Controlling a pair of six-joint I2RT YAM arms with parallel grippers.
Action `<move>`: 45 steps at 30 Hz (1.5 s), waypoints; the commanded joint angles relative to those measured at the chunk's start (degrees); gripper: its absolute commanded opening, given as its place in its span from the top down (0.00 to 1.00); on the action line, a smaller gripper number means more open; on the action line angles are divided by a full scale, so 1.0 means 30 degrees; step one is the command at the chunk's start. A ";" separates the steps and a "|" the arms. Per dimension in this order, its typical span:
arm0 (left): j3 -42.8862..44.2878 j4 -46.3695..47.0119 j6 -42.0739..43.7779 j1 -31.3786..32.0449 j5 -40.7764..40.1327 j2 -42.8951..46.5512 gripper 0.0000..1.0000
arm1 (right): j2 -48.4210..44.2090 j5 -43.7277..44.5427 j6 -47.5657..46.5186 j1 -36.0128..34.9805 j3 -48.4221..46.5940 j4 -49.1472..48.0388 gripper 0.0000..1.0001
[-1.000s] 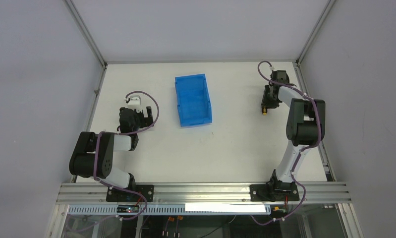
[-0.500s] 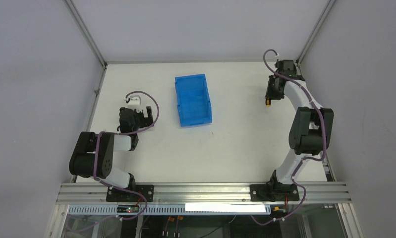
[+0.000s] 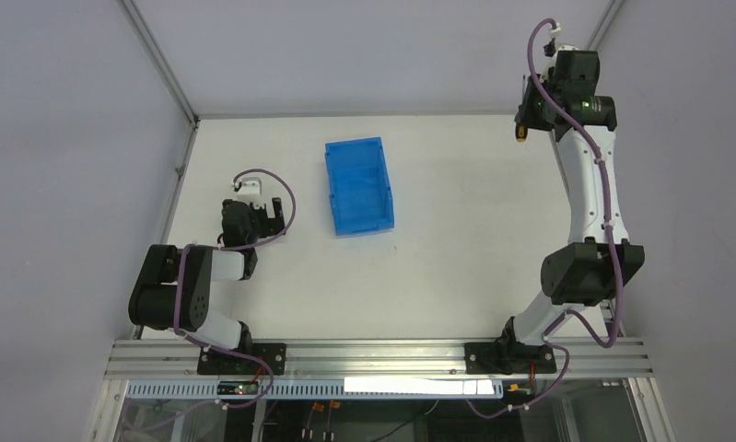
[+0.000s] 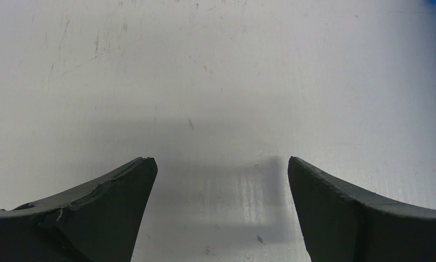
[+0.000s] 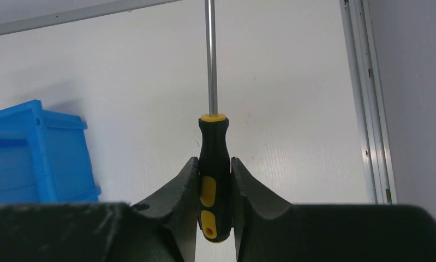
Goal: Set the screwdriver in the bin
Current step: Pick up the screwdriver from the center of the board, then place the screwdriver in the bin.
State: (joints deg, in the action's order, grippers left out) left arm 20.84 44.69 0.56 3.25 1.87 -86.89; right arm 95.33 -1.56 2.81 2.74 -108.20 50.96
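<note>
My right gripper (image 5: 214, 166) is shut on the screwdriver (image 5: 214, 158), pinching its black and yellow handle; the thin metal shaft points away, out past the top of the right wrist view. In the top view the right gripper (image 3: 530, 115) is raised high at the far right corner, with the yellow handle end (image 3: 522, 135) showing below it. The blue bin (image 3: 357, 186) stands on the table's far middle, well left of that gripper; its corner shows in the right wrist view (image 5: 35, 153). My left gripper (image 4: 220, 169) is open and empty over bare table; it also shows in the top view (image 3: 270, 214).
An aluminium rail (image 5: 368, 109) runs along the table's right edge. The enclosure's grey walls stand close behind and to the right of the right arm (image 3: 589, 193). The left arm (image 3: 184, 285) is folded at the near left.
The right arm has lifted the screwdriver higher and swung up and back toward the far right corner. The left arm has not moved.
</note>
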 commanded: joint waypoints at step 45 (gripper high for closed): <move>0.0348 0.0529 -0.0128 -0.0234 0.0002 0.0166 0.00 | 0.4874 0.4256 0.3779 -1.4915 -0.2181 -0.4289 0.88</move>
State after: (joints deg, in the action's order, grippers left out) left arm 20.86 44.69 0.56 3.25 1.85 -86.89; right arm 110.06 9.15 13.45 -41.93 -119.44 47.27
